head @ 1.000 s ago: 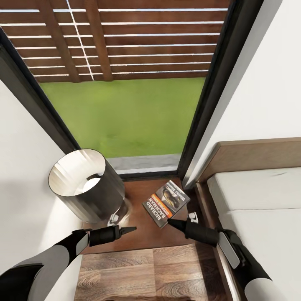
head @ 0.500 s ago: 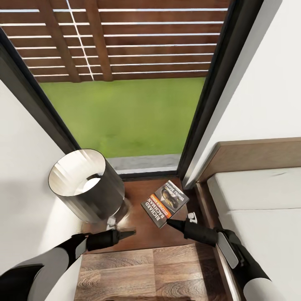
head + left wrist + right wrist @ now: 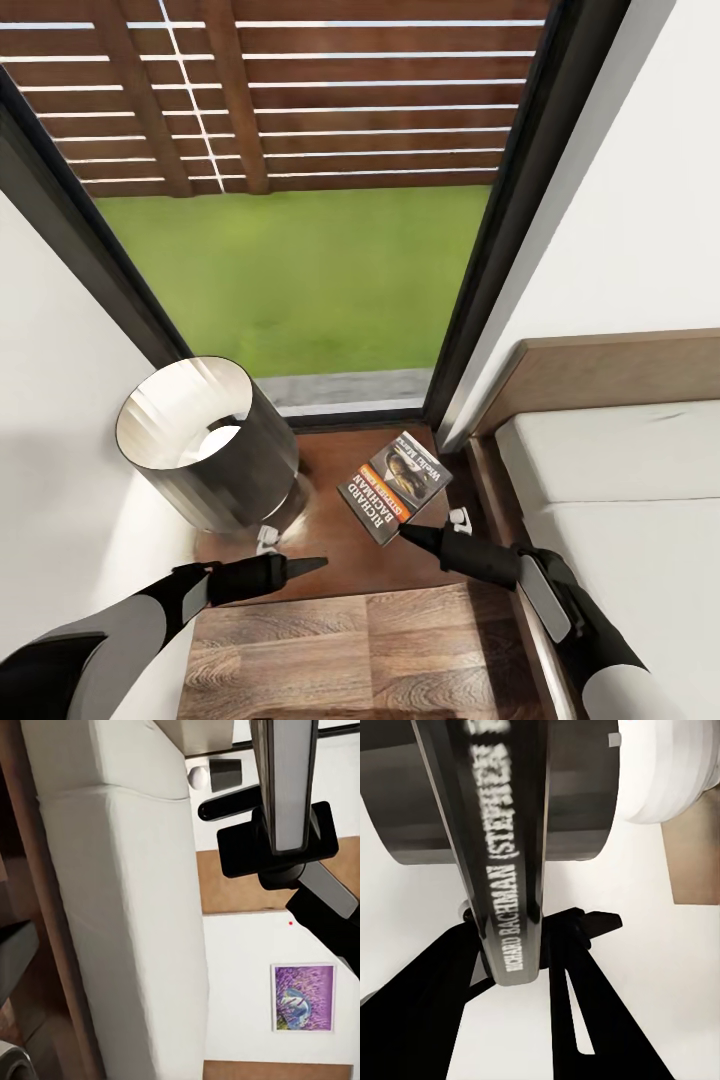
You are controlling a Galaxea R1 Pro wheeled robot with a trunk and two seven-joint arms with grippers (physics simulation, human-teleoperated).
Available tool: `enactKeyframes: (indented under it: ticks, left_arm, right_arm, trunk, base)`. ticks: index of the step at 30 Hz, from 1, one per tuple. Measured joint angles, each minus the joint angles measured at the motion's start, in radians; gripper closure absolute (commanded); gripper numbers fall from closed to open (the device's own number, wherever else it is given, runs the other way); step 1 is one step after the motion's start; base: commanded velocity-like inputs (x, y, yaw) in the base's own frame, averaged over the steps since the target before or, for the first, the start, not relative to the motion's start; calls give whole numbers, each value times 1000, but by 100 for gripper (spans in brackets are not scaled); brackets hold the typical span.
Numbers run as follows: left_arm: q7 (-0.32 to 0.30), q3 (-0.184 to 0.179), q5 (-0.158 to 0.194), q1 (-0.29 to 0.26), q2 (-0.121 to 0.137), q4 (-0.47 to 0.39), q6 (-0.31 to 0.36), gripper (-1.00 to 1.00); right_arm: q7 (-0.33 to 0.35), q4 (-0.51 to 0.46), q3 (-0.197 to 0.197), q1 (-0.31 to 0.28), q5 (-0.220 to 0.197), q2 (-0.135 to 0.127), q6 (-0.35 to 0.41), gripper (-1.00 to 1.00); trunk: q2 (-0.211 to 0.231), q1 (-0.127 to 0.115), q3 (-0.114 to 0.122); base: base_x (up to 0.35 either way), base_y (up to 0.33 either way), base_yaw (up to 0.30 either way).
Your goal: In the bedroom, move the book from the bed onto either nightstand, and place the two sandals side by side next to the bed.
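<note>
**Evidently: book at the nightstand, right gripper clamped on it**

Head view: your right gripper pinches the near corner of the book, which sits cover-up over the nightstand, between the lamp and the bed. Whether the book lies flat on the top or hangs just above it, you cannot tell from here. Your left gripper hovers over the nightstand's front edge, near the lamp base, carrying nothing; its fingertips look drawn to a point, but I cannot tell its state for certain. It appears parked clear of the drop zone.

Left wrist view: the camera looks sideways across the mattress and takes in the right arm holding the book edge-on.

Right wrist view: the book's spine runs between the jaws, which close on it from both sides; the lamp shade stands close behind.

Judgement: the placement looks nearly complete; release remains. Mind the lamp when you withdraw. The sandals are yet to be handled.
</note>
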Motion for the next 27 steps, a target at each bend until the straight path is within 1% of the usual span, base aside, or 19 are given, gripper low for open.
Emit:
enactKeyframes:
  ticks: [1, 15, 19, 22, 24, 27]
  left_arm:
    - [0, 0, 0, 0, 0, 0, 0, -100]
    - [2, 0, 0, 0, -2, 0, 0, -100]
    - [8, 0, 1, 0, -2, 0, 0, -100]
    - [38, 0, 1, 0, -2, 0, 1, -100]
    - [79, 0, 1, 0, -2, 1, 1, -100]
    - [92, 0, 1, 0, -2, 0, 2, -100]
  right_arm:
    - [0, 0, 0, 0, 0, 0, 0, 100]
    - [0, 0, 0, 0, -1, 1, 1, 100]
    - [-1, 0, 0, 0, 1, 1, 0, 100]
    - [-1, 0, 0, 0, 0, 0, 0, 100]
    - [0, 0, 0, 0, 0, 0, 0, 100]
    - [-1, 0, 0, 0, 0, 0, 0, 100]
  trunk:
    - [0, 0, 0]
    - [98, -54, 44]
    - [98, -54, 44]
    - [98, -54, 44]
    - [98, -54, 44]
    - [98, -54, 44]
  base:
    - [0, 0, 0]
    - [0, 0, 0]
    - [0, 0, 0]
    - [0, 0, 0]
    - [0, 0, 0]
    - [0, 0, 0]
